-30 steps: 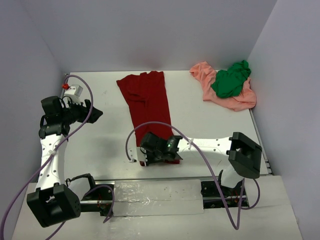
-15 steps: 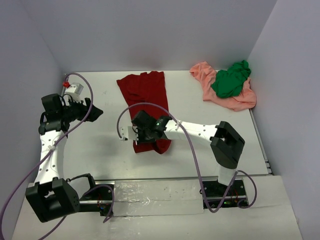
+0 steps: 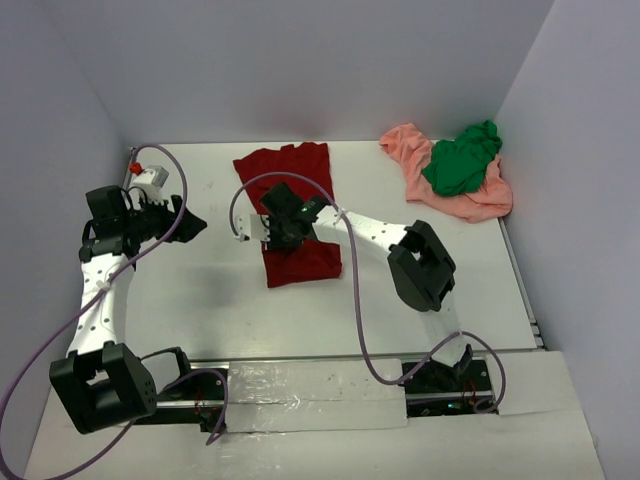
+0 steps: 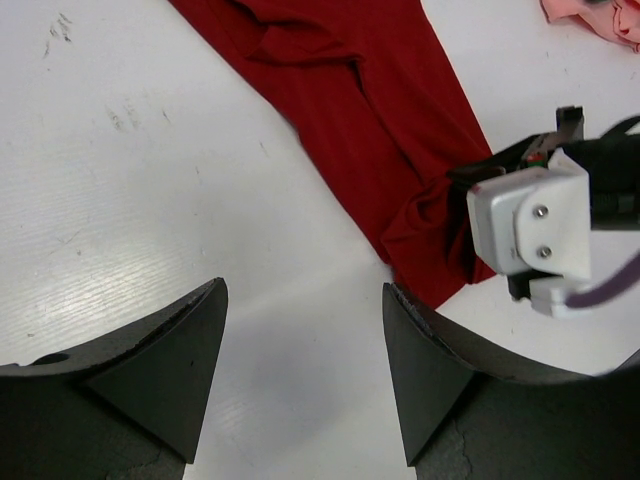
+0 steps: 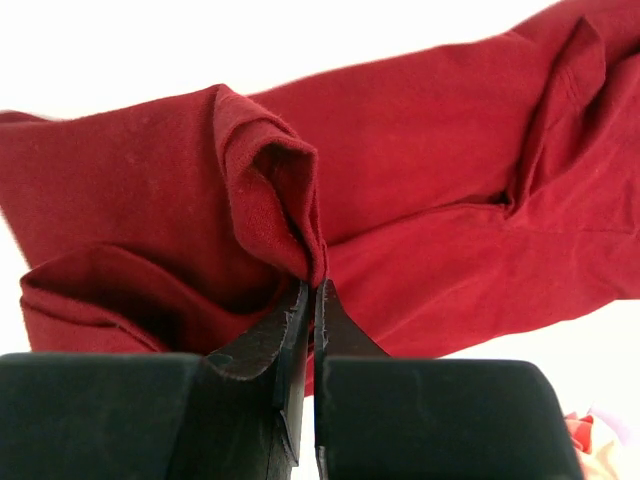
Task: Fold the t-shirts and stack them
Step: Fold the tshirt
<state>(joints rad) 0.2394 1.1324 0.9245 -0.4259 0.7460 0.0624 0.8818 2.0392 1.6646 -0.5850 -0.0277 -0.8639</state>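
The dark red t-shirt (image 3: 298,258) lies in the middle of the table, its near end folded up over itself. My right gripper (image 3: 283,222) is shut on a pinch of its red cloth (image 5: 290,215) and holds it above the shirt's middle. The shirt also shows in the left wrist view (image 4: 380,120). My left gripper (image 3: 190,226) is open and empty over bare table at the left, apart from the shirt. The bright green t-shirt (image 3: 462,160) lies crumpled on top of the salmon-pink t-shirt (image 3: 470,203) at the back right corner.
The small white box with a red piece at the back left is the camera on my left arm's wrist. Purple-grey walls close the table on the left, back and right. A taped strip (image 3: 300,385) runs along the near edge between the arm bases.
My right gripper has carried the near end of the red shirt away from the front edge toward the back, folding it over. The left arm has barely moved.
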